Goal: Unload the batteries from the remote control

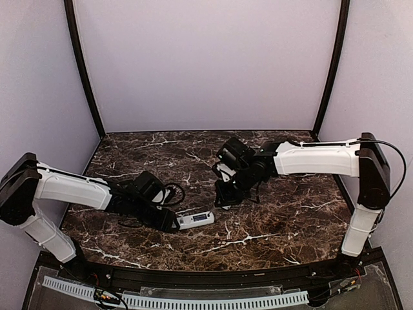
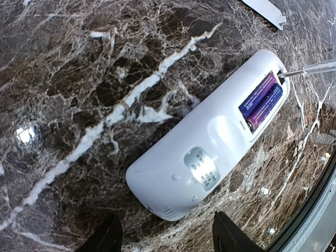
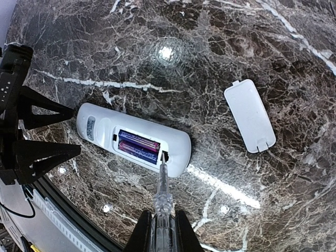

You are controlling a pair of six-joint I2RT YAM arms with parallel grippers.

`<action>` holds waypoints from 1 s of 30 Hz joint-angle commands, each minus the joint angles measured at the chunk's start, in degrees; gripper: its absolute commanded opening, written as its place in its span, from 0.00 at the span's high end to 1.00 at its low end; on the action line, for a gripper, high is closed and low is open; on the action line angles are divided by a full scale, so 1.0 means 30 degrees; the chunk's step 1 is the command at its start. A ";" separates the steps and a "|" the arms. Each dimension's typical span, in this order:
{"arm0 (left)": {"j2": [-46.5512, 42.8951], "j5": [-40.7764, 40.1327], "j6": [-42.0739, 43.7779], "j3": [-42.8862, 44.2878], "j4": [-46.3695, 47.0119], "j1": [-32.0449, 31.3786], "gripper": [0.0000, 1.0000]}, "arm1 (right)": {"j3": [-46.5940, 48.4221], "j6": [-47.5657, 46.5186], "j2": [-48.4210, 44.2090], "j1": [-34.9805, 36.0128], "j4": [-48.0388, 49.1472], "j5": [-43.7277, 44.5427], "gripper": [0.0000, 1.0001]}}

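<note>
Battery cover (image 3: pixel 250 115) loose on worktop (image 3: pixel 210 52).
Right end effector (image 3: pixel 161 215) clenches a screwdriver (image 3: pixel 163 189), tip by the batteries (image 3: pixel 137 146); left end effector (image 2: pixel 167 231) flanks the remote control (image 2: pixel 210 136), grip unclear.

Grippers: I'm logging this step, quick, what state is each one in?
Left gripper: open, straddling the remote control's end.
Right gripper: closed on a clear-handled screwdriver.

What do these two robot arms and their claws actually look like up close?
The left arm and right arm both have smooth white shells between chunky black joints. A thin black cable loops off the right arm's elbow. The left gripper and right gripper each have two black, wedge-shaped fingers.
</note>
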 commanded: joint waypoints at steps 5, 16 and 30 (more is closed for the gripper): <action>0.0928 -0.0329 0.0420 0.1166 0.0376 0.0066 0.41 | 0.1240 -0.0564 -0.0117 0.0075 -0.0234 0.0736 1.00; 0.1948 -0.0133 0.0620 0.1524 0.1186 0.0072 0.42 | 0.0790 -0.0364 0.0000 0.0078 -0.0083 0.0400 1.00; 0.2534 -0.0152 0.0758 0.1891 0.1675 0.0077 0.42 | 0.0712 -0.0296 -0.0017 0.0094 -0.0981 0.0818 1.00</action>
